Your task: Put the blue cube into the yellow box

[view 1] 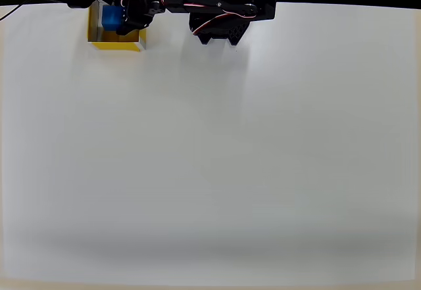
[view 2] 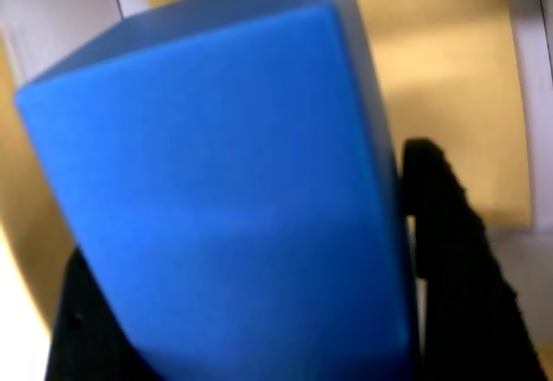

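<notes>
From the overhead view I see my black two-finger gripper (view 1: 122, 19) reaching out to the top-left part of the white table (view 1: 210, 158), and it sits directly over the square, open-topped yellow box with thin pale rims (view 1: 118, 41). The small, solid bright-blue cube (view 1: 111, 18) shows at the tip of the gripper, inside the outline of the box as seen from above, towards the box's far-left part. I cannot tell from here whether the cube is touching the box floor or hanging above it; the near yellow wall and some floor show just below the cube in the picture.

In the wrist view the blue cube (view 2: 233, 200) is very close to the lens, tilted, its long axis running roughly up the picture and leaning left. The black fingers (view 2: 454, 269) press against it on either side, so I judge the gripper closed on the cube and holding it. Behind the cube lies the yellow floor of the box (view 2: 449, 96), with a whitish rim along the right edge and another at the upper left.

So the relation that matters: the box lies straight beneath the held cube. I judge the next step is simply to let go, perhaps after lowering a little.
</notes>
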